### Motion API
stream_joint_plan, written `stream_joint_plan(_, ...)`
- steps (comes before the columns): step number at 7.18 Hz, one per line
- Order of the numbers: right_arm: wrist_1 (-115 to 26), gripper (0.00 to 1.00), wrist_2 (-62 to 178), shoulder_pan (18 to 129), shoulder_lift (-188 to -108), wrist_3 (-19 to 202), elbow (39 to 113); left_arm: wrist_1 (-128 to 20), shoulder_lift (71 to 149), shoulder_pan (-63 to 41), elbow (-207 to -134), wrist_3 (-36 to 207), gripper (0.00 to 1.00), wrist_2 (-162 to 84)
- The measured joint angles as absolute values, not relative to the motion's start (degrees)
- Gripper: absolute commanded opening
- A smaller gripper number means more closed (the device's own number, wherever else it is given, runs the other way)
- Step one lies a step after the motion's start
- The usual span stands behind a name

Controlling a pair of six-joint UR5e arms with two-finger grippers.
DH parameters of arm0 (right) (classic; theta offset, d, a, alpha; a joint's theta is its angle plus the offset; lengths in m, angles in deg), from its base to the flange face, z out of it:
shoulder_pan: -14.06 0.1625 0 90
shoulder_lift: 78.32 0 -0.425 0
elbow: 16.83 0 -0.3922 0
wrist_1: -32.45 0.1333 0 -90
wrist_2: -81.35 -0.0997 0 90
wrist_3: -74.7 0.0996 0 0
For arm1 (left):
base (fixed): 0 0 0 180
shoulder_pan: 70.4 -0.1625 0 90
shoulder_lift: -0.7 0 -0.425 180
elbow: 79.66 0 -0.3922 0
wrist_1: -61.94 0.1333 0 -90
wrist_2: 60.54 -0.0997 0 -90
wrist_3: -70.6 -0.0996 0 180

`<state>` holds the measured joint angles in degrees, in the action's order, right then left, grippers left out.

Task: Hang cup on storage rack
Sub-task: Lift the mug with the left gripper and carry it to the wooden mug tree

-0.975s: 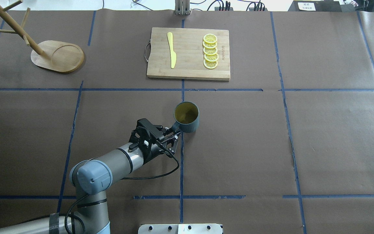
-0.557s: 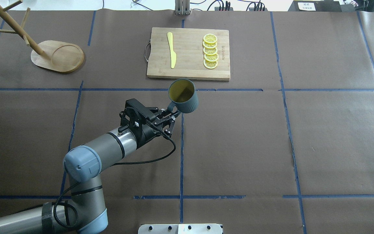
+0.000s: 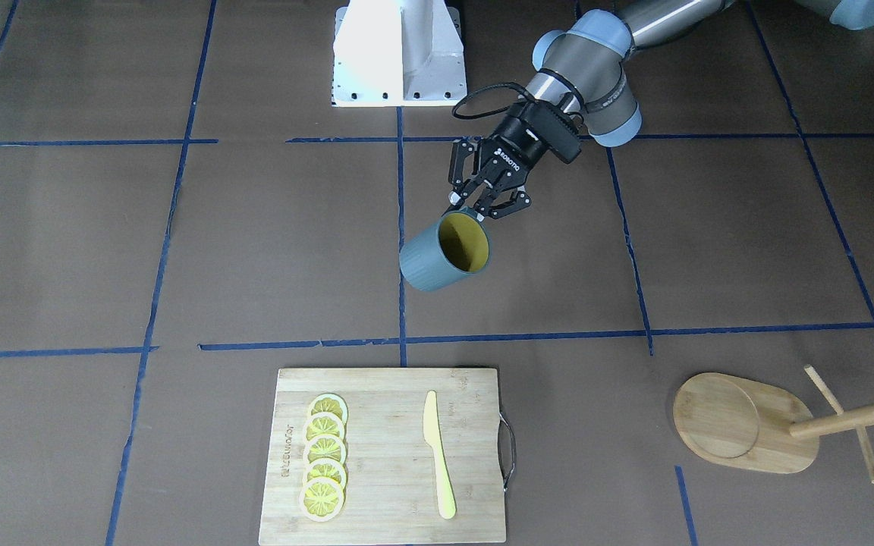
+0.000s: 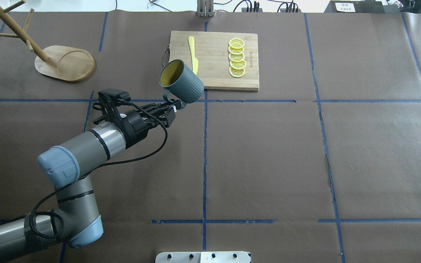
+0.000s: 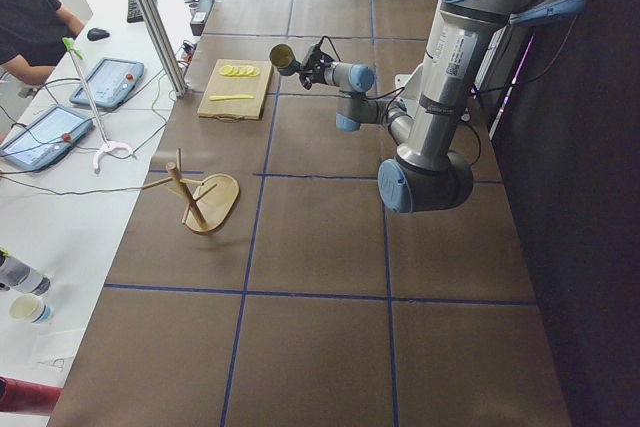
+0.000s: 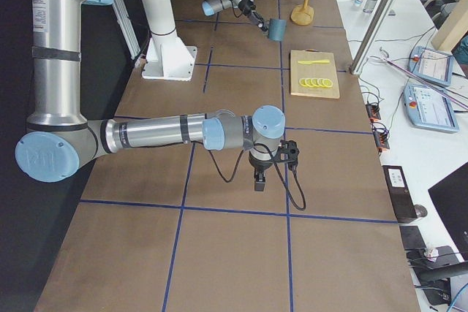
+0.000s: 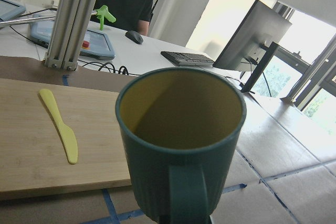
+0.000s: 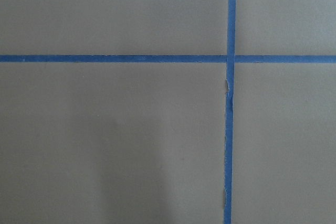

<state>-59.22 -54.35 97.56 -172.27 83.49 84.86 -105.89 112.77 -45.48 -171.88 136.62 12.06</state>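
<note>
The dark blue-grey ribbed cup (image 4: 183, 83) with a yellow inside hangs in the air, tilted, over the near left corner of the cutting board. My left gripper (image 4: 175, 106) is shut on its squared handle; both also show in the front view, the gripper (image 3: 475, 208) above the cup (image 3: 437, 262). In the left wrist view the cup (image 7: 178, 145) fills the middle. The bamboo storage rack (image 4: 66, 63) stands at the far left, apart from the cup. My right gripper (image 6: 257, 180) shows only in the exterior right view, low over the table; I cannot tell whether it is open or shut.
A bamboo cutting board (image 4: 214, 73) with a yellow knife (image 4: 193, 54) and several lemon slices (image 4: 236, 57) lies at the far middle. Blue tape lines cross the brown table cover. The rack's post and pegs (image 4: 11, 33) lean over the far left corner.
My left arm has lifted the cup off the table and carried it away from me and to the left, tilting it.
</note>
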Motion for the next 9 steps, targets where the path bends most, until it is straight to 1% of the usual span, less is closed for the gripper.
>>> stream_joint_plan(2,-59.18,1.00,-54.35,97.56,-172.30,83.49,84.86,-109.85,108.61,-42.26,-171.68,147.40,0.00,13.70)
stream_joint_plan(3,-59.20,1.00,-54.35,97.58,-172.36,83.49,84.86,-111.03,107.74,-39.97,-171.41,155.26,0.00,14.77)
stream_joint_plan(5,-59.16,1.00,-54.35,97.61,-172.43,83.49,84.89,-113.02,105.83,-32.37,-170.23,168.95,0.00,20.34)
stream_joint_plan(8,-57.57,1.00,-54.35,97.56,-172.53,83.59,84.57,-113.37,105.18,-17.61,-164.18,188.50,0.00,35.68)
stream_joint_plan(9,-56.17,1.00,-54.35,97.56,-172.63,83.68,84.05,-113.44,105.38,-14.82,-162.98,194.18,0.00,38.21)
